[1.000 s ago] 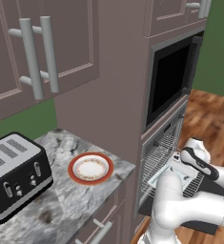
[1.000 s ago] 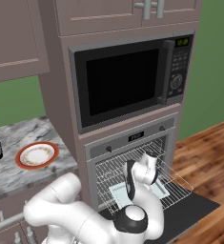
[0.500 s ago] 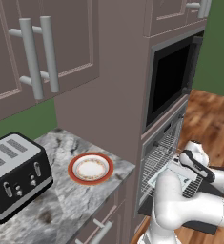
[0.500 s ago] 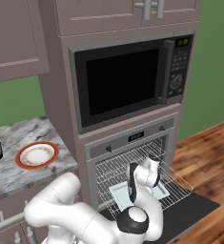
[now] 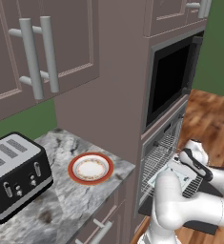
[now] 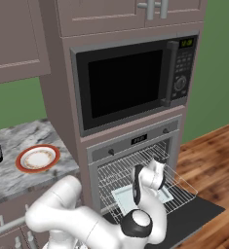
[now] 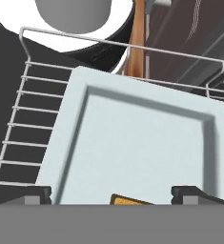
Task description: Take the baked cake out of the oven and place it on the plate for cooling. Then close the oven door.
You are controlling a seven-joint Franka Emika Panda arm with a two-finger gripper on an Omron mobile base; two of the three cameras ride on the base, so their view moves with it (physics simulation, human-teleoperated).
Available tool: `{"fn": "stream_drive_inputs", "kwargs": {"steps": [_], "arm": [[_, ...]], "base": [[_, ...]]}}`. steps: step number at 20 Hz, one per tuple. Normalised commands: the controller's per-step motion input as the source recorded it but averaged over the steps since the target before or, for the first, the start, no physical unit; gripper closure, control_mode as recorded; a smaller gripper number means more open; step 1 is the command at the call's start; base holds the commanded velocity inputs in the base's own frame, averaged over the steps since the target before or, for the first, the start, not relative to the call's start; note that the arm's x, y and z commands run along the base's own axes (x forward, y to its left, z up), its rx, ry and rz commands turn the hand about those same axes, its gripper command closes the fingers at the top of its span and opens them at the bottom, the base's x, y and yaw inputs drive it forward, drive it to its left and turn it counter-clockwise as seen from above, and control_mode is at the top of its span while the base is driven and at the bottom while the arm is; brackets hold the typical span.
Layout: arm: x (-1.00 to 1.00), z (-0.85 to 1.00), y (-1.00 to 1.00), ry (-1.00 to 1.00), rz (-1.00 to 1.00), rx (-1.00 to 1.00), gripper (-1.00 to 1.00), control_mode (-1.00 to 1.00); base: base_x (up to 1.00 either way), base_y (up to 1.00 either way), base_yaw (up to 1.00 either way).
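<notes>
The gripper [image 7: 111,193] is seen from the hand view with its two dark fingertips [image 7: 35,193] set wide apart. Directly below it lies a pale baking tray [image 7: 132,143] resting on the pulled-out wire rack [image 7: 13,124]. A thin golden-brown edge of the baked cake [image 7: 130,201] is seen between the fingertips, at the tray's near edge; whether it is touched cannot be told.

From the right base view, the oven [image 6: 135,146] is seen below and behind the hand, with its oven door [image 6: 194,216] folded down flat under the rack. The microwave [image 6: 130,82] is seen above the gripper, with a small green display whose characters cannot be read. No brand marking is legible on either appliance.

The left base view shows the toaster [image 5: 15,181] on the marble counter [image 5: 61,209]. The plate [image 5: 90,168] lies well apart from the gripper, off to its left on that counter, beside the oven column.
</notes>
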Motion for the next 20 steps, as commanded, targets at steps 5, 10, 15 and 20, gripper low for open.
{"fn": "stream_drive_inputs", "kwargs": {"steps": [5,10,15,20], "arm": [[0.10,-0.09,0.00,0.00,0.00,0.00,-1.00,-1.00],[0.15,-0.20,0.00,0.00,0.00,0.00,-1.00,-1.00],[0.20,-0.21,0.00,0.00,0.00,0.00,-1.00,-1.00],[0.16,-0.14,0.00,0.00,0.00,0.00,-1.00,-1.00]], "base": [[0.00,0.00,0.00],[0.00,0.00,0.00],[0.00,0.00,0.00],[0.00,0.00,0.00]]}}
